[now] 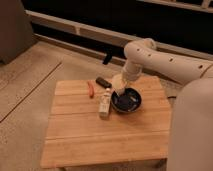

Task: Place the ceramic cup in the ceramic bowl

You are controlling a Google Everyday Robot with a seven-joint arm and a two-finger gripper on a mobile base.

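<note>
Since the cream bottle (pixel 105 102) lies on the wooden table (pixel 100 145) just left of the ceramic bowl (pixel 131 106), any descent should keep clear of it. The ceramic cup (pixel 117 83) hangs over the bowl's far-left rim, seemingly at the gripper (pixel 122 80), though I cannot tell whether the gripper is clamped on it. It would be best to move toward the bowl's middle, lower gently, then release. An orange item (pixel 91 89) and a dark item (pixel 102 81) lie beyond.

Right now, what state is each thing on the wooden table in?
Small pale cream ceramic cup: at gripper, over bowl's left rim.
Round glossy dark ceramic bowl: upright.
Gripper: at cup, above bowl's rim.
Long cream bottle: flat beside bowl.
Thin orange-red item: flat.
Small dark block: flat.
</note>
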